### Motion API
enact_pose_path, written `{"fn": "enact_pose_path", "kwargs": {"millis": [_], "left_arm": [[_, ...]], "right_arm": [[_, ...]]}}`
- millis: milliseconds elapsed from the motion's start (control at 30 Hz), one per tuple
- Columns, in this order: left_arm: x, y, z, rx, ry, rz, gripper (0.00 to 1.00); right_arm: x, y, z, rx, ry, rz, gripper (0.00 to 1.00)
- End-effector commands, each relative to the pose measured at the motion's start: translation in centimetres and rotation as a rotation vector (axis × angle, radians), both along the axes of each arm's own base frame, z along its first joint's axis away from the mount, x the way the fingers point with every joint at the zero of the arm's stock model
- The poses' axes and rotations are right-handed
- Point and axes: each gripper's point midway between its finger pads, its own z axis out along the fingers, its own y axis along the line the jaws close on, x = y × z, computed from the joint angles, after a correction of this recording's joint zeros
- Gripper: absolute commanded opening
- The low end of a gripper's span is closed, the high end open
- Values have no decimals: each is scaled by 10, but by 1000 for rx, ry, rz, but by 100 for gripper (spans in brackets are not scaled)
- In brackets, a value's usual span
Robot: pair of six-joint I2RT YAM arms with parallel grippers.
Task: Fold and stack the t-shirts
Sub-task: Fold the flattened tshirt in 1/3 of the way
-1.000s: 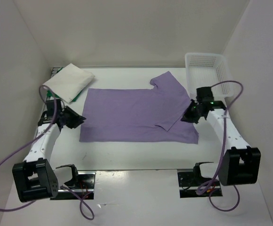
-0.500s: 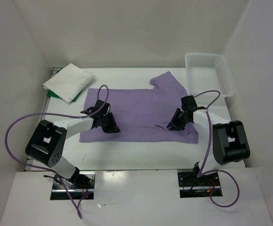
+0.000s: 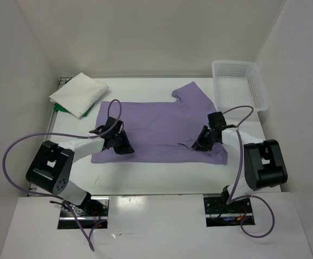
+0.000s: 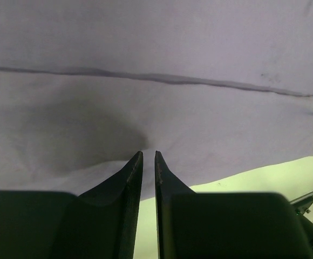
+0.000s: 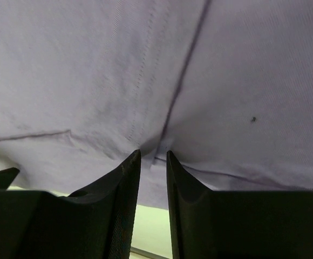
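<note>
Right gripper point(image 5: 152, 154) sits released on the purple shirt's point(image 3: 156, 121) folded sleeve; left gripper point(image 4: 148, 154) nearly closed at the near edge for folding, grasp unclear

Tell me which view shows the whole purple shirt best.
The top external view: the purple shirt lies spread flat there, nearly whole, one sleeve folded in. Each wrist view shows only a close patch of its cloth.

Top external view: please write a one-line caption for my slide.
The left tool and right tool touch the spread lavender t-shirt; folded shirts rear left, basket rear right.
</note>
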Motion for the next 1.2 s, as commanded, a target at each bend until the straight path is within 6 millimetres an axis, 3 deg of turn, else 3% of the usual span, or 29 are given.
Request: {"fn": "enact_pose_path", "kwargs": {"millis": [0, 200, 367, 667, 867, 1067, 1100, 1133, 1167], "left_arm": [[7, 7, 10, -5, -53, 30, 21], [6, 11, 4, -2, -33, 49, 21], [-3, 20, -5, 17, -10, 64, 21], [-11, 32, -8, 26, -18, 100, 21], [-16, 33, -1, 15, -32, 108, 21], [-15, 33, 5, 12, -39, 108, 21], [-18, 34, 3, 17, -28, 108, 21], [-13, 34, 11, 25, -48, 105, 21], [-11, 34, 14, 31, -53, 92, 21]], "right_arm": [[-3, 0, 4, -10, -31, 0, 31], [4, 6, 1, 19, -24, 5, 26], [21, 11, 13, 31, -66, 17, 20], [29, 17, 3, 53, -36, 30, 19], [58, 29, 19, 99, -101, 51, 19], [112, 44, 31, 128, -159, 54, 19], [127, 51, 44, 136, -199, 65, 24], [133, 54, 43, 146, -196, 71, 27], [144, 62, 58, 161, -225, 88, 30]]}}
